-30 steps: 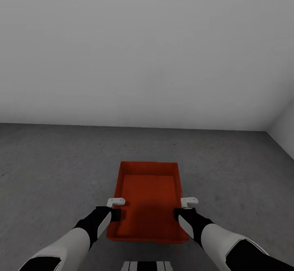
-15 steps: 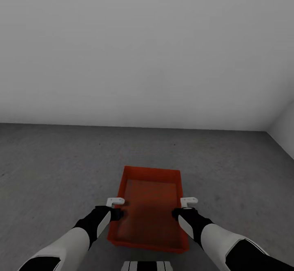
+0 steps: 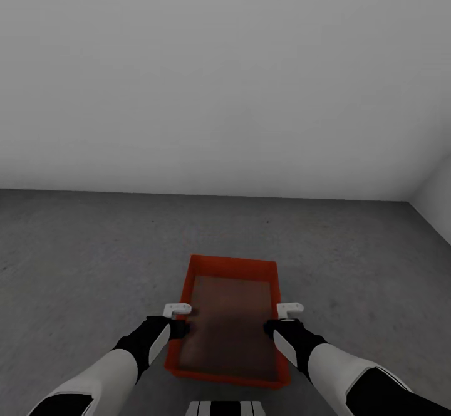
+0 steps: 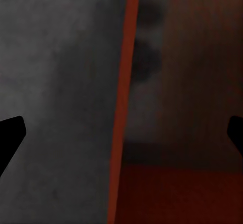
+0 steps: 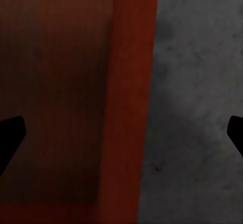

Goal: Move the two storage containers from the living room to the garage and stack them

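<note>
so one storage container (image 3: 228,319) lies on the garage floor (image 3: 81,265), near the robot and well short of the far white wall (image 3: 225,78). left gripper (image 4: 121,133) and right gripper (image 5: 121,133) are spread wide over its long walls, holding nothing. second bin unplaced, so stacking remains, i judge.

head cam looks down, fwd over bin (image 3: 228,322) to wall (image 3: 225,78); both wrist cams close above bin walls, floor (image 4: 55,82).
</note>
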{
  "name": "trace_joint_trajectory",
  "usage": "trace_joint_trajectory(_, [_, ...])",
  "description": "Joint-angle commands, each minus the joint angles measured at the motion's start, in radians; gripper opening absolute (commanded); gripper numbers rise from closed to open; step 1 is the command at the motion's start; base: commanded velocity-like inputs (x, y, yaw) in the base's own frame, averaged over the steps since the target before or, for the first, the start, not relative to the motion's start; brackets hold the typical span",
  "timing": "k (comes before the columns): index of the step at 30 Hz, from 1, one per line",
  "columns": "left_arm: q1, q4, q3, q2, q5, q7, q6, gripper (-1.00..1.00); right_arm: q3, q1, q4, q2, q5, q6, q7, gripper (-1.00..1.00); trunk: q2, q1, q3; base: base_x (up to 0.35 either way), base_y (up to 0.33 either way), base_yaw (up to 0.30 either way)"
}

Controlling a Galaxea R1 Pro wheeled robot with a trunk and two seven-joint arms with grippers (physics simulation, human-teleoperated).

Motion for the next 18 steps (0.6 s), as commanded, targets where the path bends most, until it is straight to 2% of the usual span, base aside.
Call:
trace_joint_trajectory(1, [0.0, -0.002, 0.001, -0.001, 0.003, 0.003, 0.006, 1.0, 0.008, 0.0, -0.002, -0.001, -0.006, 0.007, -0.006, 1.0, 0.0, 0.0, -0.001, 0.0, 0.0, 0.0])
trace_joint_trajectory(10, [0.0, -0.002, 0.002, -0.002, 0.003, 0.002, 0.009, 1.0, 0.008, 0.0, -0.002, -0.002, -0.006, 0.007, -0.006, 1.0, 0.0, 0.0, -0.001, 0.0, 0.0, 0.0])
trace_joint_trajectory(18, [0.0, -0.002, 0.002, -0.003, 0.003, 0.002, 0.01, 1.0, 0.008, 0.0, -0.002, -0.001, -0.006, 0.007, -0.006, 1.0, 0.056, -0.031, 0.024, 0.0, 0.0, 0.0])
